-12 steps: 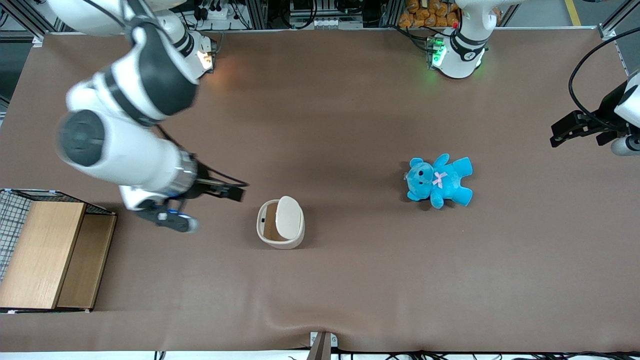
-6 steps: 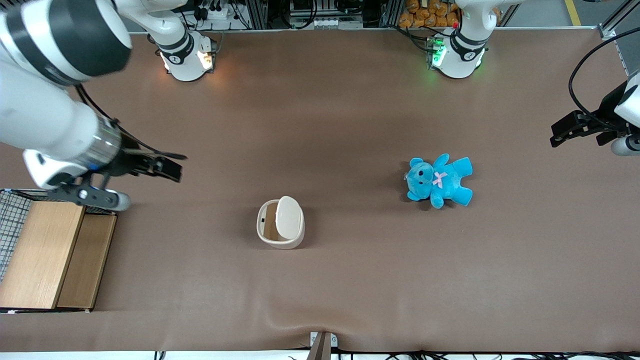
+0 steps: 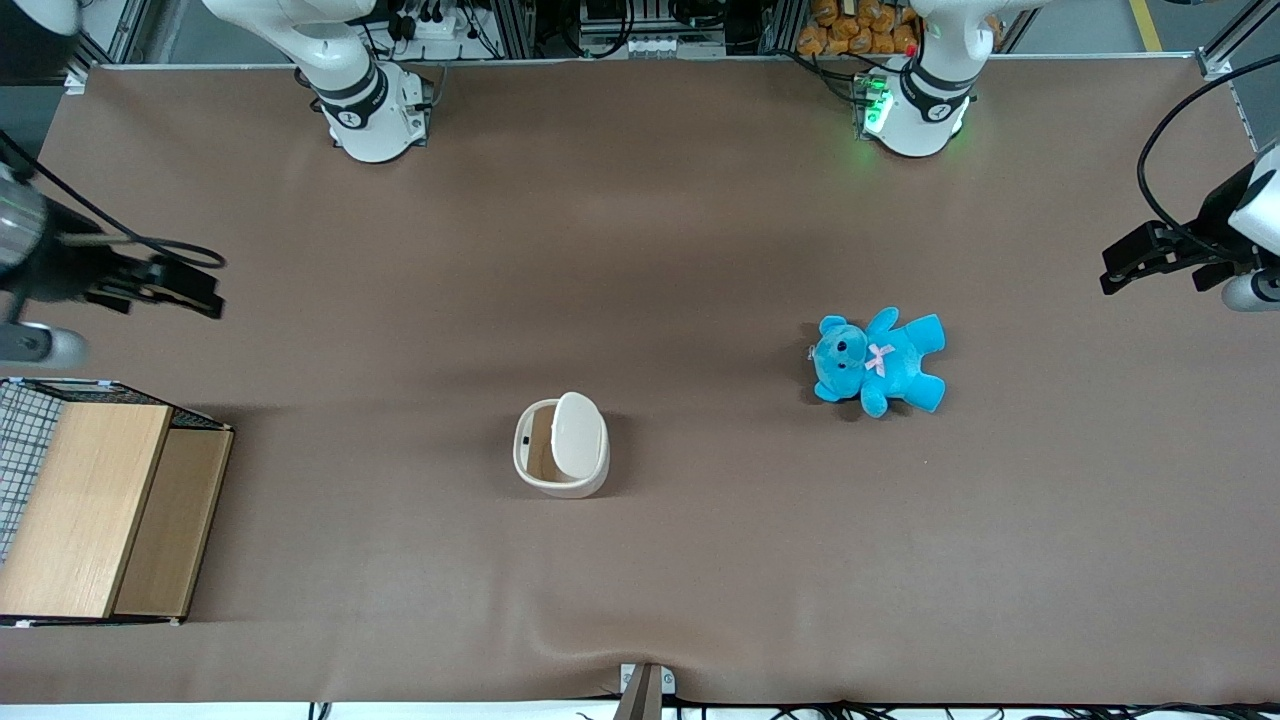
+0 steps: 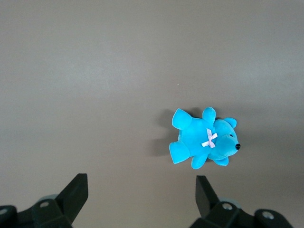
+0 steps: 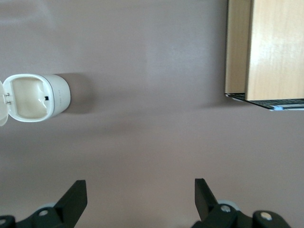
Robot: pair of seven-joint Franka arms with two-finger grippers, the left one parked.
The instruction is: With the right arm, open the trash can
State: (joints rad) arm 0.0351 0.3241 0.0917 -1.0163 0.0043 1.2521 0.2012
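The cream-white trash can [image 3: 560,447] stands on the brown table near its middle. Its lid [image 3: 580,434] is swung up on its hinge and the tan inside shows. The can also shows in the right wrist view [image 5: 34,98], open, with the inside visible. My right gripper [image 3: 195,291] hangs high at the working arm's end of the table, far from the can and a little farther from the front camera than it. In the right wrist view the gripper [image 5: 140,199] is open and empty, with bare table between the fingers.
A wooden box with wire mesh [image 3: 95,505] stands at the working arm's end, nearer the front camera than the gripper; it also shows in the right wrist view [image 5: 266,50]. A blue teddy [image 3: 878,362] lies toward the parked arm's end, seen too in the left wrist view [image 4: 203,142].
My right arm has swung away from the trash can toward its own end of the table and farther from the front camera. The can stays open and has not moved.
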